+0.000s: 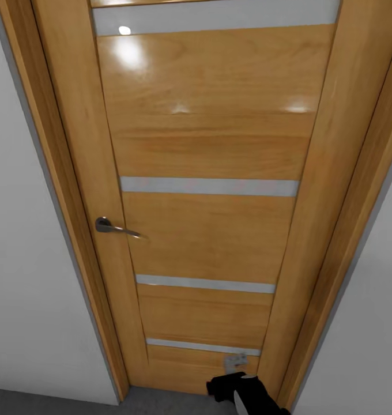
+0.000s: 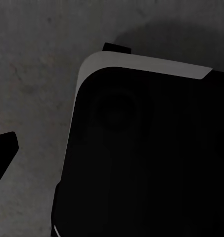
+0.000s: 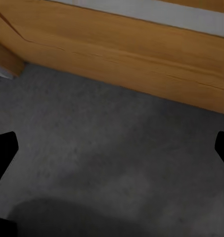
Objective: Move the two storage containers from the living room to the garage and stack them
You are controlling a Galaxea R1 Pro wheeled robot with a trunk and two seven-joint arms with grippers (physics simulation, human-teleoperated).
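Note:
The two storage containers are out of view. In the right wrist view my right gripper is open and empty, one fingertip at each side edge, over the dark grey concrete floor close to the foot of a door. In the left wrist view my left gripper hangs over the same floor and my own black base. One of its fingers sits far out at the edge, as on an open gripper, and nothing is held. My right arm pokes in at the head view's lower edge.
A shut wooden door with pale horizontal stripes stands straight ahead, its metal lever handle on the left. White walls flank the frame on both sides. My black base with a white rim is below the left arm.

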